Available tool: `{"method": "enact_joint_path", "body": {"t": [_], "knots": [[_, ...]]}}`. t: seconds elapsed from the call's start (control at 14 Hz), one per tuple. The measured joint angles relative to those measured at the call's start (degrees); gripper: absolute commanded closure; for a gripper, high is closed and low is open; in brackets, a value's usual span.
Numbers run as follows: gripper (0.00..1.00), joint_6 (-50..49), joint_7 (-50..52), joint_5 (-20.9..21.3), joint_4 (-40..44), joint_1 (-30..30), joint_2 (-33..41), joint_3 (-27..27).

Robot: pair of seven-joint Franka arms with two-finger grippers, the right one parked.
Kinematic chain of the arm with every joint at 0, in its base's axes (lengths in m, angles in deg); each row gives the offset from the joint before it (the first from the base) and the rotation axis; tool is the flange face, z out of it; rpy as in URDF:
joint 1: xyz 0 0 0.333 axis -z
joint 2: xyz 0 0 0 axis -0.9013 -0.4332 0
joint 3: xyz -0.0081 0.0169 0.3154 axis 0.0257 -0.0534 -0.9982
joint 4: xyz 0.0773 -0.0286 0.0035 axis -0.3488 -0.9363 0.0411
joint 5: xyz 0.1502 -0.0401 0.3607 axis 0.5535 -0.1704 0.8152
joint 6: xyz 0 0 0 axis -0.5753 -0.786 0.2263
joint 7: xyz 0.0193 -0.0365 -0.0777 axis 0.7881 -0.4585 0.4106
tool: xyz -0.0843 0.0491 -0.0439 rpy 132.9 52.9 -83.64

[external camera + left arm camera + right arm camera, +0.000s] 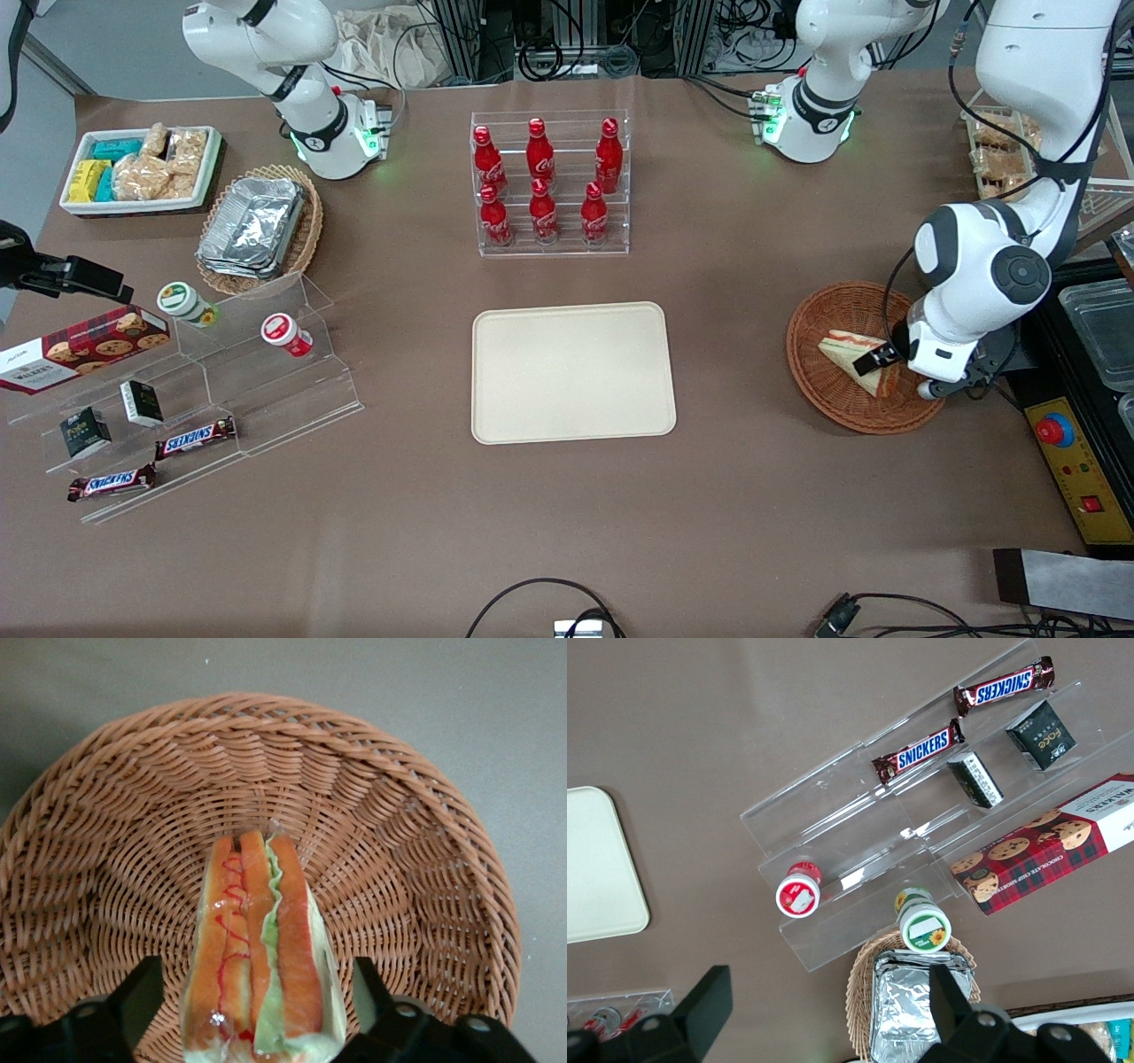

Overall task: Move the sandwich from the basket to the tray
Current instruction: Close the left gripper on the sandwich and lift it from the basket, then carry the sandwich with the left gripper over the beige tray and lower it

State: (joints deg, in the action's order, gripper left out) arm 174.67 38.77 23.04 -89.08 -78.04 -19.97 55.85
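The sandwich [849,348] [257,939], a wrapped wedge of pale bread with orange and green layers, lies in the round reddish-brown wicker basket [819,390] [399,859] toward the working arm's end of the table. My left gripper [886,369] [255,976] is down in the basket, open, with one black finger on each side of the sandwich and a small gap at either side. The cream tray [571,372] [594,859] lies flat in the middle of the table with nothing on it, away from the basket.
A clear rack of red cola bottles [551,182] stands farther from the front camera than the tray. A control box with a red button [1067,461] and clear containers [1103,328] sit beside the basket. A foil-filled oval basket [257,229], snack bin [142,168] and acrylic stand [221,372] lie toward the parked arm's end.
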Motion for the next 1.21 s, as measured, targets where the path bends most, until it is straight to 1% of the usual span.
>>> {"method": "enact_joint_path", "body": {"t": [0.07,0.14,0.43,0.57,0.71,0.93,1.07,1.21], "knots": [[0.94,-0.4,0.0,0.0,0.0,0.0,-0.1,0.0],[1.0,-0.6,0.0,0.0,0.0,0.0,-0.2,0.0],[1.0,-2.2,-0.1,0.0,0.6,0.0,0.0,0.0],[1.0,-9.6,-0.2,0.0,3.9,0.0,1.2,0.1],[1.0,-20.2,-0.7,0.0,10.7,0.0,2.7,0.4],[1.0,-35.1,-4.5,0.0,23.7,0.6,3.4,0.8],[1.0,-44.4,-6.7,0.0,32.3,2.1,3.3,1.0],[1.0,-50.6,-7.5,0.0,39.4,5.4,2.8,1.2]]}}
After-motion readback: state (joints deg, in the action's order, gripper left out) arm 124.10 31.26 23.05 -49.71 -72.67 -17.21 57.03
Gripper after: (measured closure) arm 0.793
